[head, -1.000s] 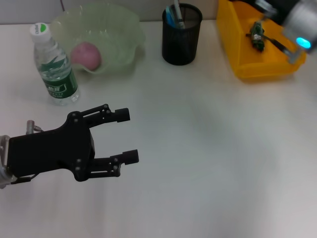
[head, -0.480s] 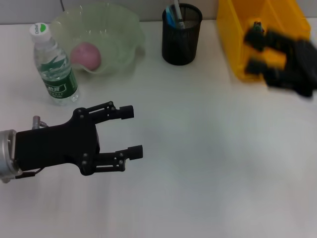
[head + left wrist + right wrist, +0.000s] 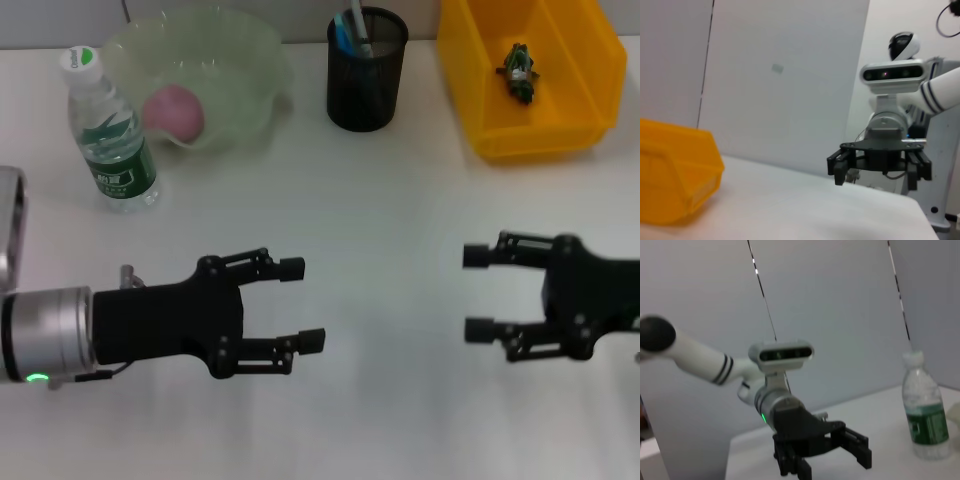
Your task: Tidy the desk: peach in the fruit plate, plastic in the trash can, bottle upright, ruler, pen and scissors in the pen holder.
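Peach sits in our fruit plate, beyond the left gripper; both grippers, right gripper included, hold fingers apart, empty. Swinging outward could topple the upright bottle.

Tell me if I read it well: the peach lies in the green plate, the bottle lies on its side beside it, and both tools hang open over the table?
Not quite. In the head view the bottle stands upright beside the green plate, cap on top. The rest holds: the peach lies in the plate, and the left tool and right tool hang open over the table.
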Motion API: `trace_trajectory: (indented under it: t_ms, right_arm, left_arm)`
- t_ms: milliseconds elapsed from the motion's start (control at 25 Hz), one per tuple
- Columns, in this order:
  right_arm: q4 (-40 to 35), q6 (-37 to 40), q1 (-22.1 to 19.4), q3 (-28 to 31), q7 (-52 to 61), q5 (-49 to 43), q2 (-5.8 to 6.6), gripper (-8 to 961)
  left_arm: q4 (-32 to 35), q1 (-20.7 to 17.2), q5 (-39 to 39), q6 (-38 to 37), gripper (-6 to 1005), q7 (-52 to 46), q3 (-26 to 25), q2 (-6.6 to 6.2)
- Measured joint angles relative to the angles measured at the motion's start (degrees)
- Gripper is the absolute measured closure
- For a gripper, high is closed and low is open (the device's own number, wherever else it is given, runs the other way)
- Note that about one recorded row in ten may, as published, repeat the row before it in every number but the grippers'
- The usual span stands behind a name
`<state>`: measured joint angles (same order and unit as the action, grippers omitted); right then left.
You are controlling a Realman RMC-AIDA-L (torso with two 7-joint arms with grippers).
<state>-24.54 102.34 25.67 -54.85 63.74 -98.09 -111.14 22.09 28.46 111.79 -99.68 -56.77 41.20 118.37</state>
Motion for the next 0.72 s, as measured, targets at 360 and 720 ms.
trace_trajectory:
  t_ms: [360,720]
  right_arm:
    - [1.16,-5.61,-0.07,0.38,-6.08,-5.62,-2.52,135]
    - [1.36,-5.70,-0.12,0.33,-6.27,-5.72,-2.51,135]
  left_arm:
    - [-2.62,-0.25,0.01,3.26,170,1.60,1.75,0.11]
    - [-2.17,-1.21,0.00,4.38,170,1.51,3.60,-0.36]
